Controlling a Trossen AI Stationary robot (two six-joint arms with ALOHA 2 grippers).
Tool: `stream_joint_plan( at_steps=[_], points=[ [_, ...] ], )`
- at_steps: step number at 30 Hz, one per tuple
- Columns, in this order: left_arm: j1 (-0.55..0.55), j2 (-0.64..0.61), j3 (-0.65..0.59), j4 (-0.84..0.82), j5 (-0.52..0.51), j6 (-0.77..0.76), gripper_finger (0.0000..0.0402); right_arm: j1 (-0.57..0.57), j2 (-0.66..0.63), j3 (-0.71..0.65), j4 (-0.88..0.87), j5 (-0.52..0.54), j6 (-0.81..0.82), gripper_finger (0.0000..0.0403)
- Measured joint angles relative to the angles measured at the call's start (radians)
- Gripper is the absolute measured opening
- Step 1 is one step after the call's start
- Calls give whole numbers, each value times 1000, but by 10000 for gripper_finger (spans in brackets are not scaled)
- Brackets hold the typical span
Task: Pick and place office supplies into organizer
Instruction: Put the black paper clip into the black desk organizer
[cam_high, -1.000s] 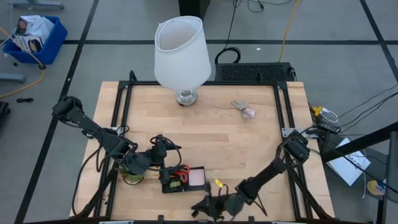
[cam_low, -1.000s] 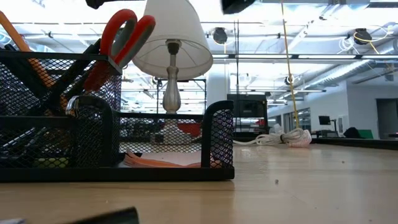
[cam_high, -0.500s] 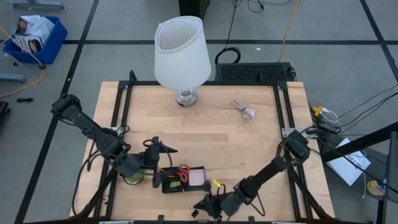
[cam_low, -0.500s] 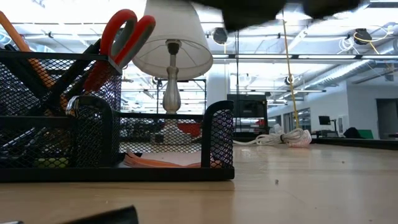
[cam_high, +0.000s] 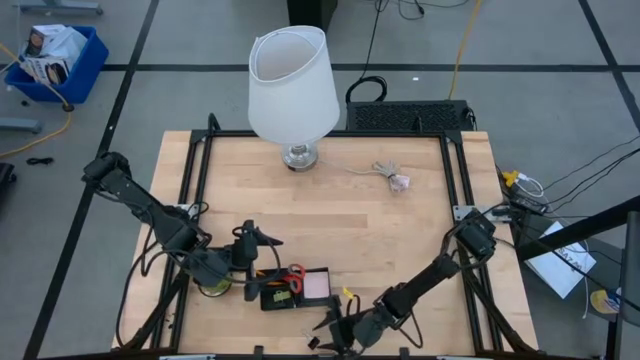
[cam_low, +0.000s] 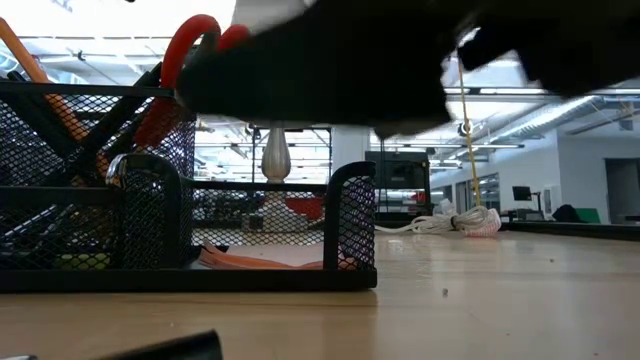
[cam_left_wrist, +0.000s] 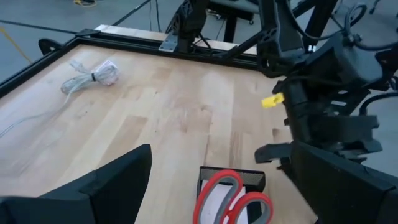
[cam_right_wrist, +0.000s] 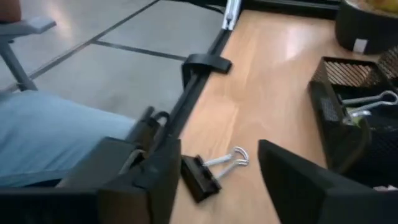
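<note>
The black mesh organizer (cam_high: 290, 290) stands near the table's front edge and holds red-handled scissors (cam_high: 291, 274) and a pink pad (cam_high: 318, 287). My left gripper (cam_high: 262, 243) hangs open above its left end, and the scissors' handles (cam_left_wrist: 233, 199) show below its fingers. My right gripper (cam_high: 332, 328) is low at the front edge, to the organizer's right, and open. A black binder clip (cam_right_wrist: 202, 176) with silver handles lies flat on the wood between its fingers. Another clip's silver handle (cam_right_wrist: 368, 102) shows inside the organizer (cam_right_wrist: 348, 124). My right gripper stands open around the binder clip, coming at it low along the table. The clip's black body (cam_right_wrist: 194, 180) lies right beside one finger (cam_right_wrist: 158, 183), and I cannot tell whether they touch. The clip rests on the table.
A white-shaded lamp (cam_high: 293, 85) stands at the far middle, with a pale cable bundle (cam_high: 390, 176) to its right. A green plant pot (cam_high: 212, 286) sits left of the organizer, under my left arm. A small yellow piece (cam_high: 350, 295) shows right of the organizer. Pale blue cloth (cam_right_wrist: 56, 143) shows beyond the table's edge.
My left gripper has drawn back a little toward the table's left edge and then kept still. In the low view a dark, blurred arm has come across the top of the picture, in front of the lamp shade.
</note>
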Motion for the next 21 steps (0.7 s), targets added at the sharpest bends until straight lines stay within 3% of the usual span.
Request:
stream_joint_plan(
  at_steps=[3, 7, 21],
  points=[
    [0, 0, 0, 0, 1, 11, 386, -10, 20, 0, 10, 0, -5, 240],
    [0, 0, 0, 0, 0, 19, 386, -15, 38, 0, -3, -6, -8, 259],
    [0, 0, 0, 3, -5, 25, 386, -30, 65, 3, 67, -108, -112, 228]
  ],
)
